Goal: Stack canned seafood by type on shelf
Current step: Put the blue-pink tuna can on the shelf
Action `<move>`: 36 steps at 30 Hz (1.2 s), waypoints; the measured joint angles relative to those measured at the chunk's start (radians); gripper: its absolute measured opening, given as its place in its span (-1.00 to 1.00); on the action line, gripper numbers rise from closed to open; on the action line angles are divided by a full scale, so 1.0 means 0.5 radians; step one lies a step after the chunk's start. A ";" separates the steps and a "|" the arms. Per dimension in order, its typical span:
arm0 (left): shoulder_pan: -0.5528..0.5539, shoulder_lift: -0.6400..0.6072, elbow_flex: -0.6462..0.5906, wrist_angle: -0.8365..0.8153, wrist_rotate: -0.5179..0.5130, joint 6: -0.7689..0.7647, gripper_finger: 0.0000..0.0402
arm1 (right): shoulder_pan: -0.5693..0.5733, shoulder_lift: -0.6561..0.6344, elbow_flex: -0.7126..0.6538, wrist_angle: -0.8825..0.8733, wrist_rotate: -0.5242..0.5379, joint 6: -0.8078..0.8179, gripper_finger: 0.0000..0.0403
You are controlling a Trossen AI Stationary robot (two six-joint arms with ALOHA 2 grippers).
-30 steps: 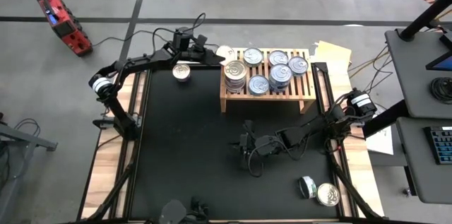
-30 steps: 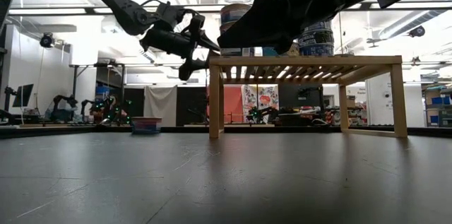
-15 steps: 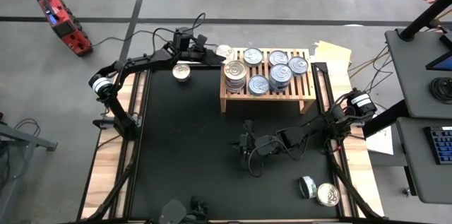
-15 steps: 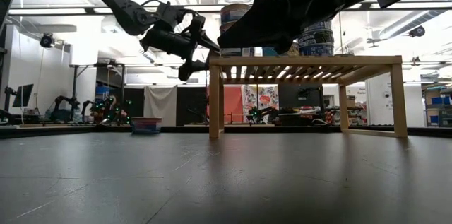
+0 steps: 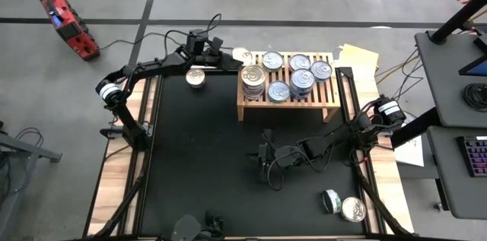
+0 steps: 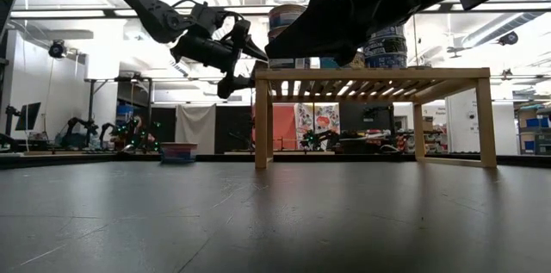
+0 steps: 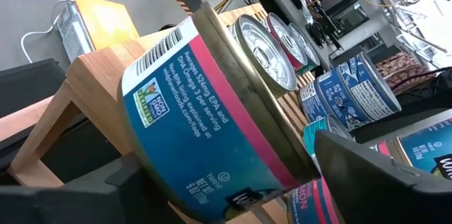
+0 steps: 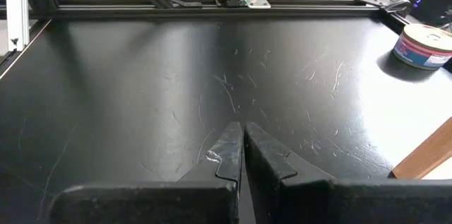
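Left hand reaches to the far left corner of the shelf, with a tin between its fingers. In the left wrist view this tin fills the gap between the two dark fingers; it is tilted, its blue and red side label and gold rim both showing, and its lower edge is over the shelf's wooden corner. The fingers stand wide on either side of the tin; whether they press it or have just let go I cannot tell. In the low view the left hand hangs at the height of the shelf top, just left of its left leg.

Beyond the tilted tin, more tins lie in a row on the slats, and blue-labelled ones are stacked beside them. From above, the shelf carries a tall stack at its left, more tins to the right of it, and single tins along the far edge. One tin sits on the black mat left of the shelf, near the left arm. Two tins lie at the near right of the surface.

Right hand rests low over the middle of the mat, fingers pressed together and holding nothing, well apart from the shelf.
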 joint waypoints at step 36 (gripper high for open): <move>-0.058 -0.002 0.019 0.021 -0.082 -0.105 0.58 | 0.000 0.000 0.000 0.000 0.001 -0.030 -0.95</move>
